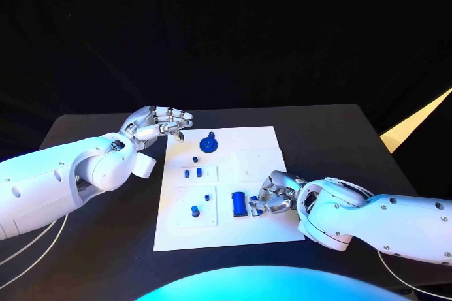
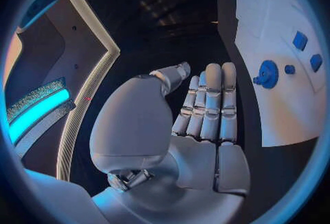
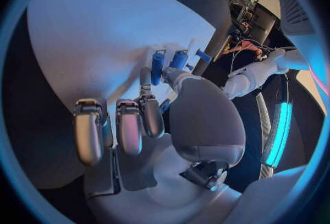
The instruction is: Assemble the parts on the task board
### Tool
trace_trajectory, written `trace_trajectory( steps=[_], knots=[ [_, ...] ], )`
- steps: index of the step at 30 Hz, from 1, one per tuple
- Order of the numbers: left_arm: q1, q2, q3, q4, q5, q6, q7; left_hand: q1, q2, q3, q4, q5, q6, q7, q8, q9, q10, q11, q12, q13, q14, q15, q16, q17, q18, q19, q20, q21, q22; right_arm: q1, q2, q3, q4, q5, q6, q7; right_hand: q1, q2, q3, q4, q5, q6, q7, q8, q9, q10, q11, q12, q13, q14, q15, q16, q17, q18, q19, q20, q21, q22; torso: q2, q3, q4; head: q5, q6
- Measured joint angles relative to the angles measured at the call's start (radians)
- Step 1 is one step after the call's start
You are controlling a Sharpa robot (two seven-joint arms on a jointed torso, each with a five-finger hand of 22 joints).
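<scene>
Lying on the table: task board point(image 1: 259, 232), a white plate in the middle of the black table point(image 1: 330, 128), its long side running away from the robot.
Gear-like part: round blue piece point(image 1: 209, 143) near the board's far end; the left wrist view shows it as a toothed disc with a knob point(image 2: 266, 74), the knob showing in the head view too.
Small parts: blue pegs point(image 1: 191, 174) in the board's left column, two more point(image 1: 196, 210) lower down; the left wrist view shows two of them as flat blue blocks point(image 2: 300, 40).
Cylinder: larger blue cylinder point(image 1: 238, 204) toward the board's near right, just beside the right hand's fingertips.
Right hand: right hand point(image 1: 273, 195) lies over the board's near right part, fingers curled toward a small blue part point(image 1: 253, 211). In the right wrist view the thumb and a finger meet at upright blue pieces point(image 3: 168, 63) on the white surface; whether anything is truly pinched I cannot tell.
Left hand: left hand point(image 1: 158, 123) hovers off the board's far left corner, above the table. The left wrist view shows its fingers point(image 2: 209, 105) straight and side by side, thumb apart, holding nothing.
</scene>
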Motion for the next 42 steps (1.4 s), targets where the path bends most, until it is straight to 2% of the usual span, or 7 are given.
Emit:
trace_trajectory(
  steps=[4,10,26,29,35,38,42],
  knots=[
    [0.0,0.0,0.0,-0.001,-0.001,0.001,-0.001,0.0,0.0,0.0,0.0,0.0,0.0,0.0,0.0,0.0,0.0,0.0,0.0,0.0,0.0,0.0,0.0,0.0,0.0,0.0,0.0,0.0,0.0,0.0,0.0,0.0,-0.001,0.0,0.001,0.0,-0.03,-0.007,-0.024,0.001,-0.004,0.0,0.0,0.0,0.0,0.0,0.0,0.0,0.0,0.0,0.0,0.0,0.0,0.0,0.0,0.0,0.0,0.0,0.0,-0.0004,0.0002,0.0,0.0],
    [0.0,-0.001,0.0,-0.001,-0.001,0.002,-0.003,0.0,0.0,0.0,0.0,0.0,0.0,0.0,0.0,0.0,0.0,0.0,0.0,0.0,0.0,0.0,0.0,0.0,0.0,0.0,0.0,0.0,-0.001,0.0,0.001,0.0,-0.001,0.0,0.006,-0.001,-0.059,-0.002,-0.058,0.0,-0.062,0.0,0.0,0.0,0.002,0.0,0.0,0.0,0.0,0.0,0.0,0.0,0.0,0.0,0.0,0.0,0.0,0.0,0.0,-0.0005,0.0005,0.002,-0.002],
    [0.0,-0.003,0.0,-0.003,-0.003,0.003,-0.006,0.0,0.0,0.0,0.0,0.0,0.0,0.0,0.0,0.0,0.0,0.0,0.0,0.0,0.0,0.0,0.0,-0.001,0.0,0.0,0.0,0.0,-0.001,-0.001,-0.018,0.0,0.008,0.0,0.017,0.003,-0.063,-0.005,-0.071,-0.004,-0.068,0.0,0.0,0.003,0.002,0.0,0.0,0.0,0.001,0.0,0.0,0.0,0.0,0.0,0.0,0.0,0.0,0.0,0.0,-0.0001,0.0,0.005,-0.005],
    [0.0,-0.003,0.0,-0.003,-0.004,0.003,-0.006,0.0,0.0,0.0,0.0,0.0,0.0,0.0,0.0,0.0,0.0,0.0,0.0,0.0,0.0,0.0,0.0,-0.001,0.0,0.0,0.0,0.0,-0.001,-0.001,-0.031,0.0,0.011,0.001,0.017,0.009,-0.048,0.004,-0.072,-0.006,-0.068,-0.001,-0.001,0.003,0.002,0.0,0.0,0.0,0.001,0.0,0.0,0.0,0.0,0.0,0.0,0.0,-0.005,0.0,0.0,0.0005,0.0,0.003,-0.003],
    [0.0,-0.003,0.0,-0.004,-0.004,0.002,-0.006,0.0,0.0,0.0,0.0,0.0,0.0,0.0,0.0,0.0,0.0,0.0,0.0,0.0,0.0,0.0,0.0,-0.001,0.0,0.0,0.0,0.0,-0.001,0.002,-0.065,0.0,0.022,0.014,0.01,0.042,-0.029,-0.013,-0.082,-0.005,-0.068,-0.032,0.009,-0.009,-0.002,0.0,0.0,-0.019,0.001,0.0,0.0,0.0,0.001,0.0,0.0,0.0,-0.032,0.0,-0.001,0.0006,-0.001,0.001,0.002],
    [0.0,-0.005,0.0,-0.004,-0.004,0.001,-0.004,0.0,0.0,0.0,0.0,0.0,0.0,0.0,0.0,0.0,0.0,0.0,0.0,0.0,0.0,0.0,0.0,-0.001,0.0,0.0,0.0,0.0,-0.001,0.022,-0.087,0.002,0.026,0.048,-0.001,0.093,-0.012,-0.018,-0.103,-0.003,-0.048,-0.071,0.026,-0.034,-0.011,-0.005,0.018,-0.077,0.001,-0.001,0.015,-0.026,0.001,0.001,-0.001,0.001,-0.11,0.0,-0.002,0.0008,-0.0012,-0.001,0.006],
    [0.0,-0.005,0.0,-0.008,-0.002,-0.004,0.0,0.0,0.0,0.0,0.0,0.0,0.0,0.0,0.0,0.001,0.0,0.0,0.0,0.0,0.0,0.0,0.0,-0.001,0.0,0.0,0.0,-0.004,-0.002,0.059,-0.109,0.005,0.021,0.132,-0.021,0.196,0.047,-0.008,-0.132,-0.003,0.021,-0.136,0.052,-0.051,-0.009,-0.126,0.042,-0.348,-0.024,0.0,0.033,-0.147,-0.029,0.055,-0.091,0.025,-0.41,0.0,-0.003,0.0012,-0.0013,-0.003,0.015]
  ],
)
